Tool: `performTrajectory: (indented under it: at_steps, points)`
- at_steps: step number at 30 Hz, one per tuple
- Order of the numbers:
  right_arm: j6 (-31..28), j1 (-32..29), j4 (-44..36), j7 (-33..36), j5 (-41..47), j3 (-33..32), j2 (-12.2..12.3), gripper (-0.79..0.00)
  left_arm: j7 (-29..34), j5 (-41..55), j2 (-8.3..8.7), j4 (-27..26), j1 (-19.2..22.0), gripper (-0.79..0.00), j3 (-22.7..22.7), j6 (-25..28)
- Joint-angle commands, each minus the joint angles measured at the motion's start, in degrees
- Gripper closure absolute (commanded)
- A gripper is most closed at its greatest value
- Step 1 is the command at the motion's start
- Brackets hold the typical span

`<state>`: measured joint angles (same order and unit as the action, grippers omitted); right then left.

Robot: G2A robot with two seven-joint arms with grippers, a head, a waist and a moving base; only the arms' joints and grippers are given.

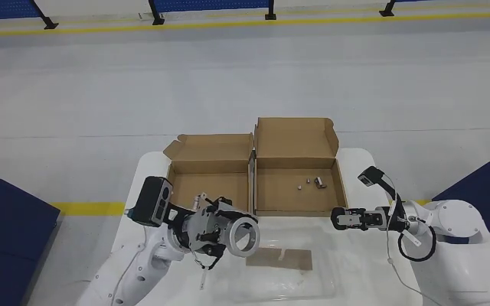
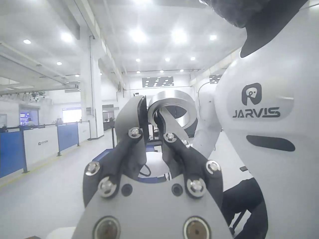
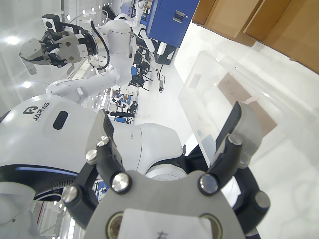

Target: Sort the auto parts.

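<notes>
While tight on smooth round metal ring [image 2: 185,100], L gripper [image 2: 150,108]; R gripper [image 3: 169,115] agape.

From my station I see a pale grey floor [image 1: 230,76] crossed by a yellow line [image 1: 230,23]. Blue-and-white barrier panels [image 2: 67,135] edge an aisle, round ceiling lights [image 2: 136,35] glow overhead, and a blue cabinet [image 3: 172,16] stands near the white surface [image 1: 352,164].

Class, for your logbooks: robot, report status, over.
Left jaws shut on ring, held near left box. Right jaws open, empty. Small parts in right box. Nothing blocking.
</notes>
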<state>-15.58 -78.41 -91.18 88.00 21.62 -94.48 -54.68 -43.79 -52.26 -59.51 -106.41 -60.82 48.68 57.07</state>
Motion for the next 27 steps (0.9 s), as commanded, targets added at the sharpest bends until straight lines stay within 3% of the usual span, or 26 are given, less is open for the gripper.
performTrajectory:
  at_steps: [1, 7, 27]
  points:
    - [0.0, 0.0, 0.0, 0.0, 0.0, 0.0, 0.0, -0.785, -0.2, 1.7, -0.27, -0.7, -0.3, 0.000, 0.2, 0.9]
    - [0.0, 0.0, 0.0, 0.0, 0.0, 0.0, 0.0, -0.785, -2.5, 4.6, -0.85, -1.9, 0.2, 0.000, -1.4, 0.9]
    - [0.0, 0.0, 0.0, 0.0, 0.0, 0.0, 0.0, -0.785, -0.7, 10.0, -1.19, -1.9, 0.7, 0.000, -2.2, 0.2]
